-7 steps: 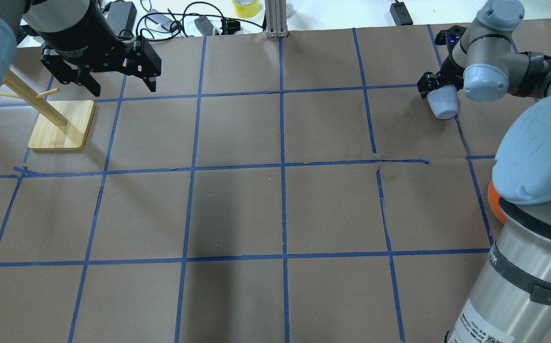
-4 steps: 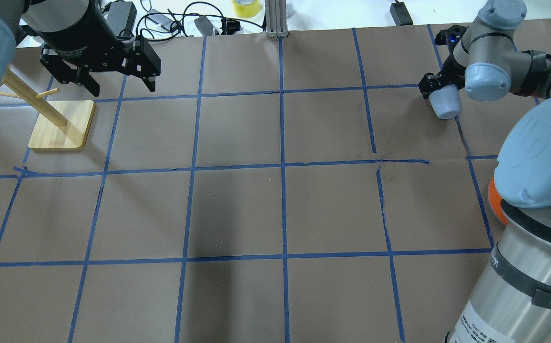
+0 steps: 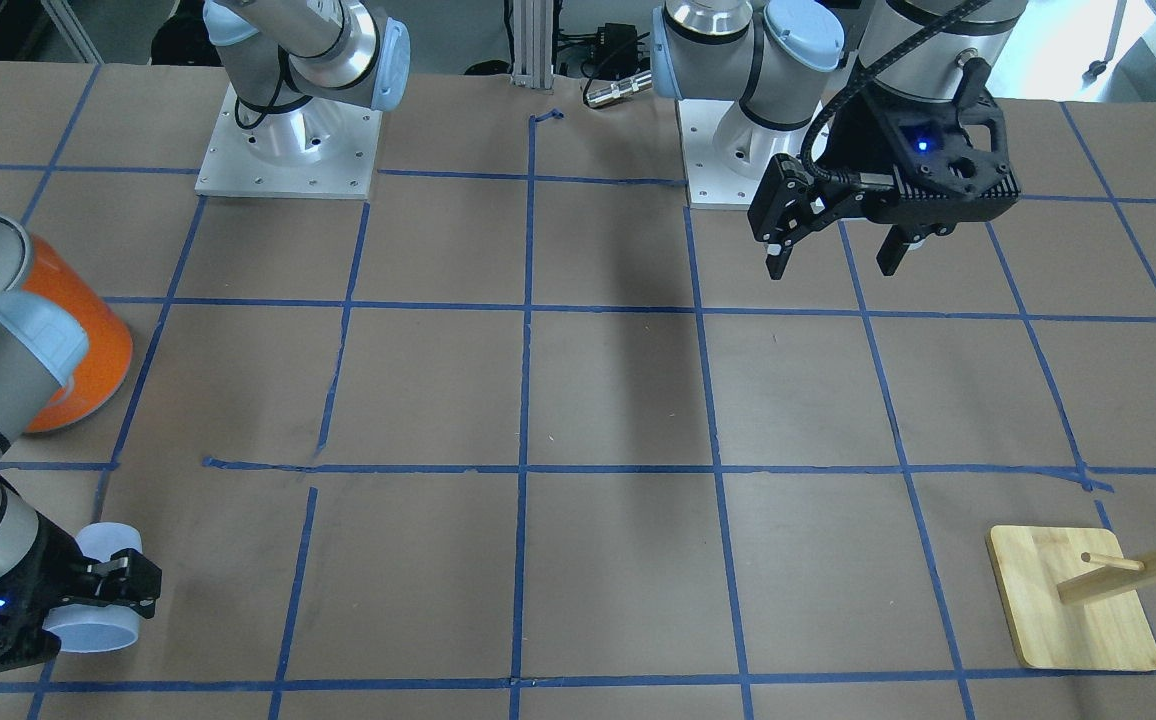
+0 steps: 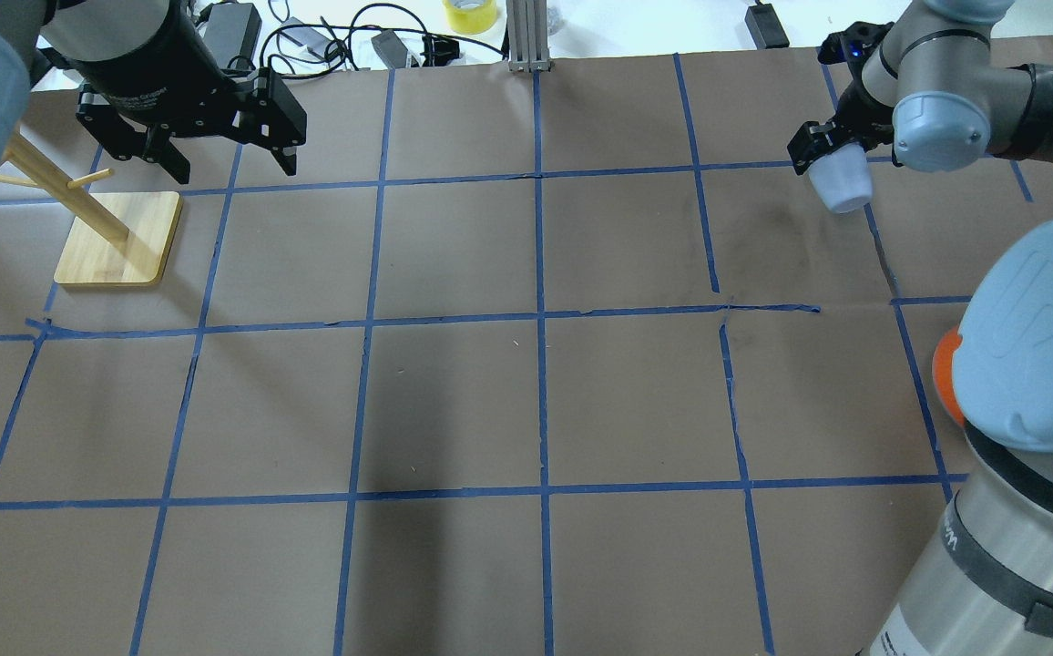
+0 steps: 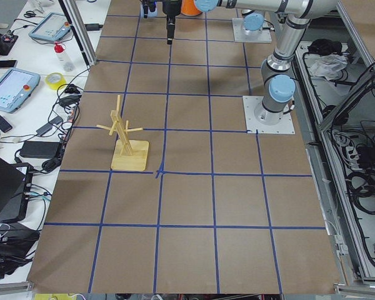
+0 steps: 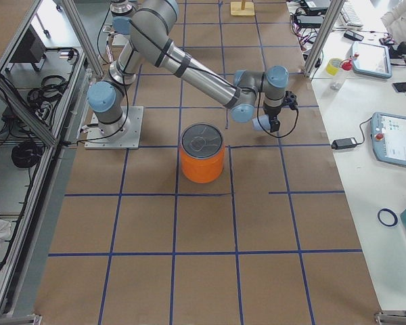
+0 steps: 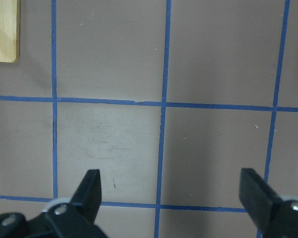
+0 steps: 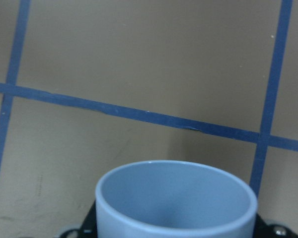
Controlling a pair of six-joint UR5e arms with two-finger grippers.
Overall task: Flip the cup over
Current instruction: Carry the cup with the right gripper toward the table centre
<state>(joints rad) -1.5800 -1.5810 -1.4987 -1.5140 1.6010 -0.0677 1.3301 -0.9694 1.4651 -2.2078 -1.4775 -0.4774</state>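
In the right end effector (image 4: 829, 162) sits one cup (image 4: 843, 189)

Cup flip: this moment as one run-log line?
phase: flip under way | right gripper: shut on cup, cup tilted | left gripper: open, empty, near wooden rack | orange can: upright, apart

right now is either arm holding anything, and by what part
The right end effector grips the cup by its side walls, about mid-body. The left end effector is open and empty.
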